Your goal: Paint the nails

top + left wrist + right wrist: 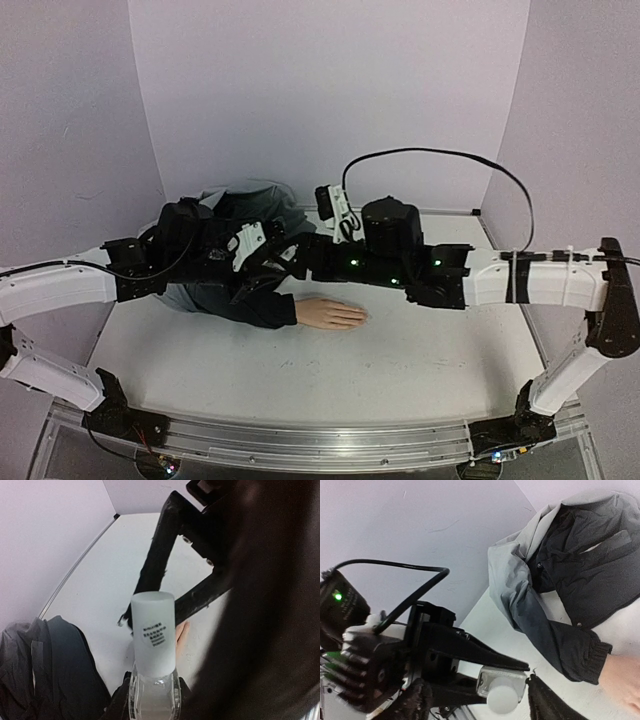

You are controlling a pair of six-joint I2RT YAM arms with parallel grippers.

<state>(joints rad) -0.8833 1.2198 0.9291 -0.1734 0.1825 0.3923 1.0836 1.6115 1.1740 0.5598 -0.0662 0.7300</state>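
The pale mannequin hand [332, 314] lies palm down on the table, with its navy-and-grey jacket sleeve [255, 305] to the left. Its nails are too small to make out. My left gripper [152, 692] is shut on a small clear glass bottle [152, 700] with a white frosted cap [152, 630] and holds it above the sleeve. My right gripper [477, 682] is open, its fingers [152, 565] on either side of the cap [502, 697]. In the top view both grippers meet over the sleeve, the left gripper [262, 262] facing the right gripper [292, 252].
The bunched jacket [235, 215] lies at the back left by the lilac walls. A black cable [430, 155] loops above the right arm. The white table [400, 360] stretches in front of the hand to the metal rail [300, 440].
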